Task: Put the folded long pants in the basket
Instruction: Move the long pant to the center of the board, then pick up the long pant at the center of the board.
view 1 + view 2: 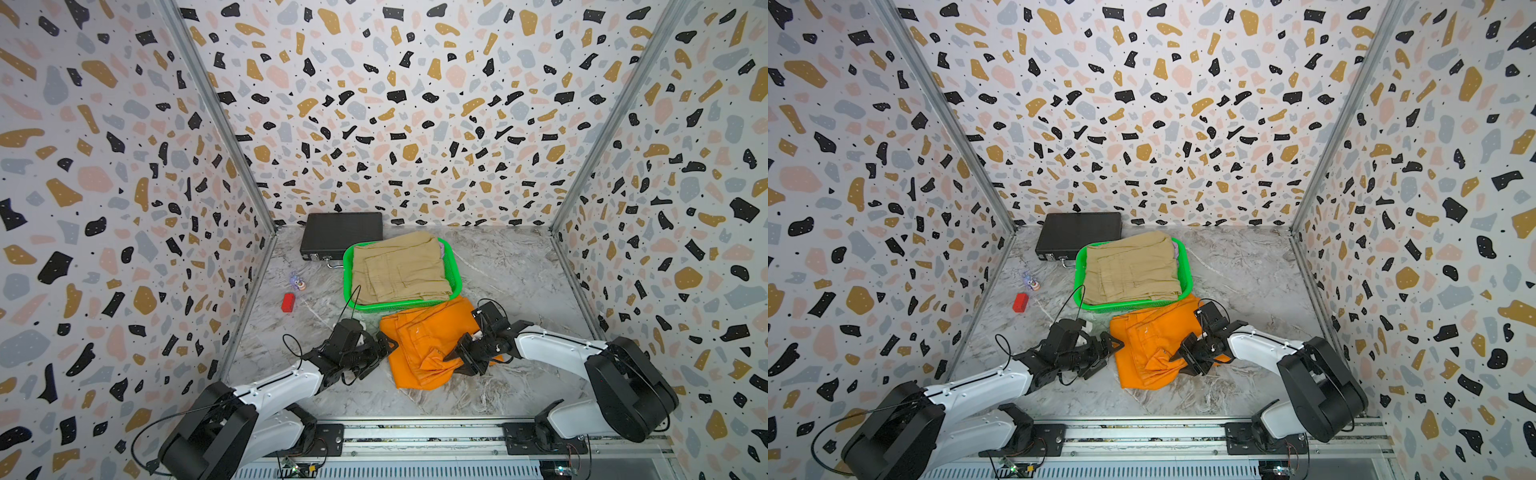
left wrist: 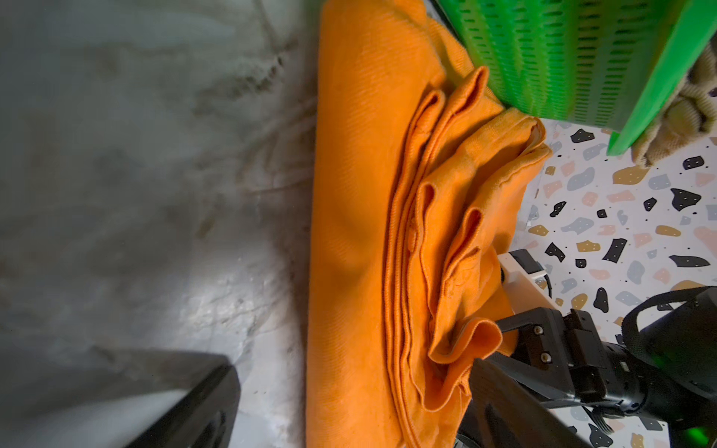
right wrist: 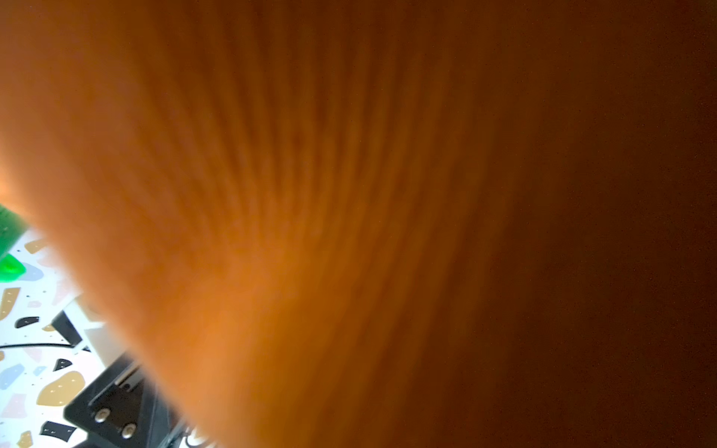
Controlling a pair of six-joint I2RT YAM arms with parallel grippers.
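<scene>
Bright orange folded long pants (image 1: 419, 336) (image 1: 1146, 340) lie on the table just in front of the green basket (image 1: 347, 270) (image 1: 1077, 274). Khaki pants (image 1: 399, 270) fill the basket, with a lilac sliver (image 1: 442, 249) under them. My left gripper (image 1: 384, 353) (image 2: 355, 403) is open, and its jaws straddle the left edge of the orange pants (image 2: 357, 194). My right gripper (image 1: 459, 363) (image 1: 1185, 361) sits on their right edge, jaws parted around a loose bunched fold. Orange cloth (image 3: 310, 194) covers the right wrist view.
A flat black box (image 1: 340, 237) lies behind the basket at the back wall. A red block (image 1: 287, 302) and a small toy (image 1: 297, 281) sit left of the basket. Patterned walls close in three sides.
</scene>
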